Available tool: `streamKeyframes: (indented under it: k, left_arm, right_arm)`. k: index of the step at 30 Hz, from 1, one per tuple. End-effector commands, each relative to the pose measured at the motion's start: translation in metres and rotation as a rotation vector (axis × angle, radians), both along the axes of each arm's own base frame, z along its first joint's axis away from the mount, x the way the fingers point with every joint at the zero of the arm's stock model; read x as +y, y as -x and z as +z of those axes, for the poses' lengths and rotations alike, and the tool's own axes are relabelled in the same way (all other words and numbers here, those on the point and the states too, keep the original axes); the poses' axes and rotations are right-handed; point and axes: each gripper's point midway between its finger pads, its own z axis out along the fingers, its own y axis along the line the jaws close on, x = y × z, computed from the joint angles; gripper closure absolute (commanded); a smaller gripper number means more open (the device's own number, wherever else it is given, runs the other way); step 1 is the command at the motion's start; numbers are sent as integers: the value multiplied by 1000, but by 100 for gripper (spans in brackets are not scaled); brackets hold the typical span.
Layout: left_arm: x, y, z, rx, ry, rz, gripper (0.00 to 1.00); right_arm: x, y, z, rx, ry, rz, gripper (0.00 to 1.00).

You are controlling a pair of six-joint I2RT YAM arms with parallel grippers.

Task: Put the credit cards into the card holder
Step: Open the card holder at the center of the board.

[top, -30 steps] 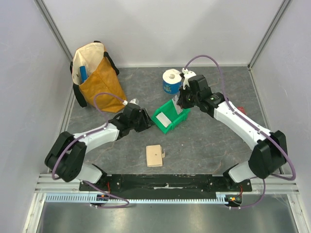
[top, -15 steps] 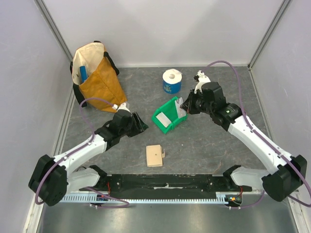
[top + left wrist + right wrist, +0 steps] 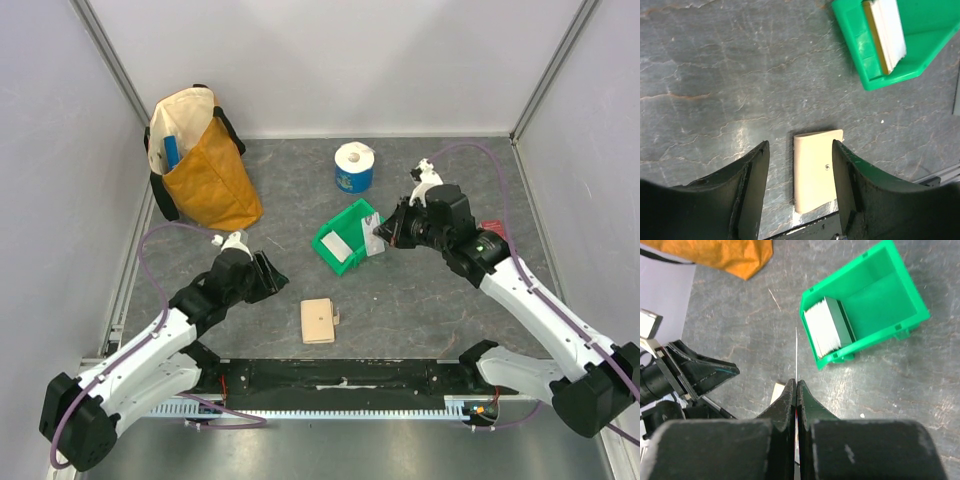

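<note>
The tan card holder (image 3: 318, 320) lies shut and flat on the table near the front rail. In the left wrist view the card holder (image 3: 816, 172) shows between the fingers of my open left gripper (image 3: 800, 146). Seen from above, the left gripper (image 3: 270, 276) hovers just left of it, apart from it. My right gripper (image 3: 386, 234) is shut on one thin pale credit card (image 3: 375, 242), seen edge-on as a white line (image 3: 796, 352) past the fingertips of the right gripper (image 3: 797, 383), beside the green bin. A stack of white credit cards (image 3: 826, 332) stands in the bin.
The green plastic bin (image 3: 352, 264) lies tilted mid-table. A yellow bag (image 3: 205, 165) stands at the back left, and a white roll with a blue label (image 3: 353, 167) behind the bin. A small red object (image 3: 491, 227) lies right of the right arm.
The left arm pulled back from the bin toward the near left, and its jaws widened a little. The right gripper moved right and nearer, carrying the card off the bin's back edge.
</note>
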Motion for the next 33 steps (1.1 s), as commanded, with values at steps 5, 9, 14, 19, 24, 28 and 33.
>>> streamKeyframes:
  k: [5, 9, 14, 19, 24, 28, 33]
  left_arm:
    - [9, 9, -1, -5, -38, -20, 42]
    - [7, 17, -1, 10, -20, -46, 42]
    - [7, 27, -10, 39, -12, -64, 47]
    - [-3, 40, -20, 97, 11, -128, 61]
    - [-3, 51, -36, 134, 14, -139, 92]
    - [-7, 52, -39, 139, 28, -146, 97]
    - [-14, 53, -47, 158, -1, -158, 98]
  right_arm:
    - [39, 36, -36, 86, -30, 102, 100]
    - [59, 64, -44, 104, -25, 103, 100]
    - [73, 87, -50, 97, -104, 38, 100]
    - [93, 102, -75, 127, -86, 59, 100]
    - [109, 111, -95, 160, -56, 75, 100]
    - [109, 112, -121, 180, 10, 56, 100]
    - [100, 113, -147, 204, 77, 32, 100]
